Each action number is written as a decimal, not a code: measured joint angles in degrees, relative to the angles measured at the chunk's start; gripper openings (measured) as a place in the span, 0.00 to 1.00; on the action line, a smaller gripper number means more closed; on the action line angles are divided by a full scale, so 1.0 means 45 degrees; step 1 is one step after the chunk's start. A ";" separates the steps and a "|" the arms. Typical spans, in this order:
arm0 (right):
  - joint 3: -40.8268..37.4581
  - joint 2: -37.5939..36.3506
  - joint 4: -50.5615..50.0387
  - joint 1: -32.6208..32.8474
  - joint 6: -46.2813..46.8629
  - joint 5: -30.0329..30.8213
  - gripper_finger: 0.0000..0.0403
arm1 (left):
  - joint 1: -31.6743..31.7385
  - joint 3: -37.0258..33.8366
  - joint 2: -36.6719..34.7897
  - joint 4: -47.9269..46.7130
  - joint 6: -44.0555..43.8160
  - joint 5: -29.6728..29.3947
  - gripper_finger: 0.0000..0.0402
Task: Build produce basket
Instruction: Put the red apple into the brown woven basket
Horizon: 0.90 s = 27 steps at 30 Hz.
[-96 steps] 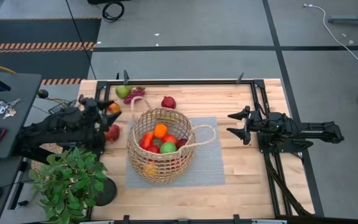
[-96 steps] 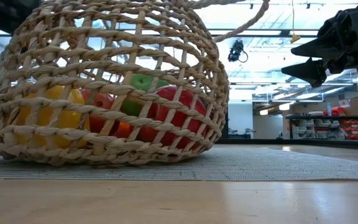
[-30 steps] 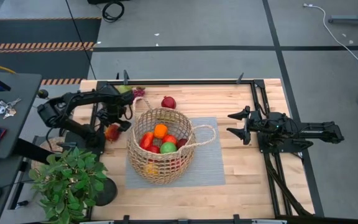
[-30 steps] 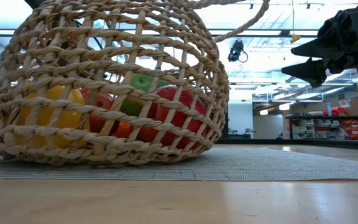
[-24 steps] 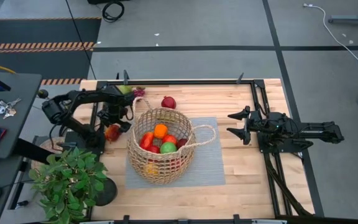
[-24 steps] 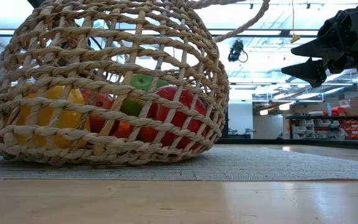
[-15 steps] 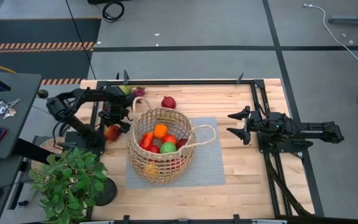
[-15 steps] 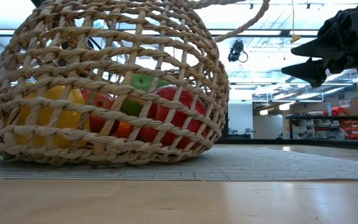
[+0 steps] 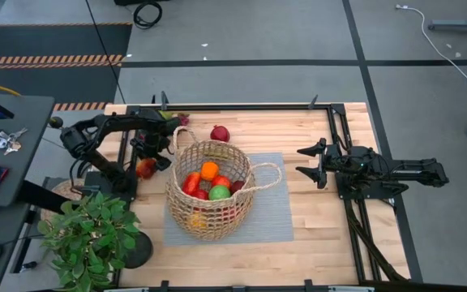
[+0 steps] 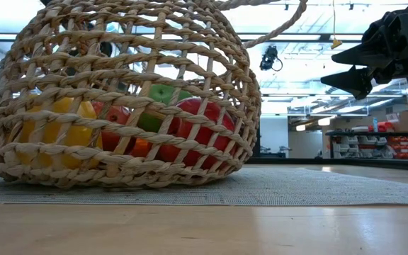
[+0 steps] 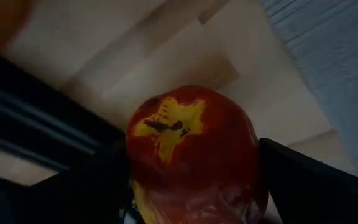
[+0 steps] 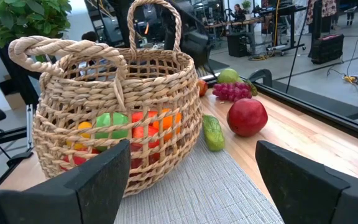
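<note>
The wicker basket [image 9: 209, 188] stands on a grey mat [image 9: 270, 212] mid-table and holds red, orange, green and yellow produce [image 9: 207, 180]. Left of it, by the table's left rail, a red fruit with a yellow patch [image 11: 185, 134] lies on the wood. My left gripper [image 9: 146, 162] comes down over it with one finger on each side. A red pomegranate [image 9: 220, 134], a green pear [image 9: 161, 118] and purple grapes [image 9: 180, 120] lie at the far side. My right gripper [image 9: 302, 161] waits open at the table's right, pointing level at the basket. My left gripper has the red fruit between its two fingers, one against each side [image 11: 134, 171] [image 11: 255, 168]. The fingers slant steeply down from above. I cannot tell whether the fruit is still on the wood [image 11: 166, 68] or just clear of it.
A potted plant [image 9: 87, 235] stands at the near left corner. A small cucumber [image 12: 213, 132] lies beside the basket's far side. The black frame rail [image 9: 125, 154] runs close behind the left gripper. Bare wood lies right of the mat [image 9: 314, 219].
My left arm has reached out and come down to the red fruit and its wrist has turned a long way. The fruit has shifted slightly toward the far side.
</note>
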 joint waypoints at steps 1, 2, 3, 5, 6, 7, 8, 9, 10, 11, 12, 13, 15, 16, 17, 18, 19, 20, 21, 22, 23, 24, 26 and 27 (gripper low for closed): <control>-0.0001 0.0000 0.0000 0.0000 0.0004 0.0002 0.86 | 0.0005 0.0297 -0.0059 -0.0273 0.0018 -0.0118 0.81; -0.0002 0.0000 0.0003 0.0000 0.0003 -0.0001 0.86 | -0.0004 0.0612 -0.0071 -0.0448 0.0023 -0.0320 0.81; -0.0002 0.0000 0.0002 0.0000 0.0001 0.0000 0.86 | -0.0004 0.0940 -0.0052 -0.0540 0.0023 -0.0503 0.81; -0.0001 0.0000 0.0003 0.0000 0.0004 0.0002 0.86 | 0.0001 0.1649 -0.0047 -0.0915 0.0119 -0.0963 0.81; 0.0000 0.0000 0.0003 0.0000 0.0003 -0.0001 0.86 | 0.0001 0.2035 -0.0052 -0.1001 0.0157 -0.1173 0.81; -0.0002 0.0000 0.0001 0.0000 0.0004 -0.0001 0.86 | 0.0001 0.2417 -0.0052 -0.1020 0.0220 -0.1284 0.81; -0.0001 0.0000 0.0005 0.0000 0.0004 0.0002 0.86 | 0.0001 0.2830 -0.0051 -0.1023 0.0284 -0.1319 0.81; 0.0001 0.0000 0.0005 0.0000 0.0004 0.0002 0.86 | 0.0001 0.3278 -0.0052 -0.1034 0.0344 -0.1330 0.81; -0.0002 0.0000 0.0005 0.0000 0.0004 0.0002 0.86 | 0.0001 0.3739 -0.0052 -0.1034 0.0419 -0.1350 0.81; -0.0002 0.0000 0.0005 0.0000 0.0004 0.0002 0.86 | 0.0001 0.4202 -0.0052 -0.1026 0.0521 -0.1389 0.81; 0.0002 0.0000 0.0005 0.0000 0.0004 0.0002 0.86 | 0.0000 0.4705 -0.0049 -0.1019 0.0589 -0.1484 0.81; 0.0003 0.0000 0.0005 0.0000 0.0001 0.0002 0.86 | -0.0011 0.5233 -0.0052 -0.0998 0.0663 -0.1648 0.81; 0.0002 0.0000 0.0005 0.0000 0.0003 0.0002 0.86 | -0.0146 0.6213 -0.0052 -0.0904 0.0846 -0.2062 0.81; 0.0000 0.0000 0.0005 0.0000 0.0004 0.0002 0.86 | -0.0254 0.6719 -0.0052 -0.0857 0.0949 -0.2278 0.81; 0.0003 0.0000 0.0005 0.0000 0.0004 -0.0001 0.86 | -0.0373 0.7243 -0.0052 -0.0865 0.1046 -0.2475 0.81; 0.0003 0.0000 0.0005 0.0000 0.0000 0.0002 0.86 | -0.0512 0.7721 -0.0064 -0.0833 0.1207 -0.2648 0.81; 0.0003 0.0000 0.0005 0.0000 0.0004 0.0002 0.86 | -0.0671 0.8202 -0.0067 -0.0718 0.1309 -0.2753 0.81; 0.0003 0.0000 0.0005 0.0000 0.0004 0.0002 0.86 | -0.0839 0.8665 -0.0067 -0.0564 0.1414 -0.2828 0.81; 0.0002 0.0000 0.0005 0.0000 0.0004 0.0002 0.86 | -0.1014 0.9075 -0.0067 -0.0397 0.1564 -0.2896 0.81; 0.0003 0.0000 0.0005 0.0000 0.0004 0.0002 0.86 | -0.1195 0.9490 -0.0067 -0.0183 0.1655 -0.2899 0.81; 0.0003 0.0000 0.0005 0.0000 0.0002 0.0002 0.86 | -0.1364 0.9915 -0.0067 0.0074 0.1760 -0.2918 0.81; 0.0003 0.0000 0.0007 0.0000 0.0004 0.0002 0.86 | -0.1524 1.0339 -0.0067 0.0288 0.1900 -0.2973 0.81; 0.0003 0.0000 0.0005 0.0000 0.0004 0.0002 0.86 | -0.1908 1.1147 -0.0067 0.0839 0.2078 -0.3145 0.81; 0.0003 0.0000 0.0005 0.0000 0.0000 0.0002 0.86 | -0.2110 1.1508 -0.0067 0.1185 0.2223 -0.3209 0.81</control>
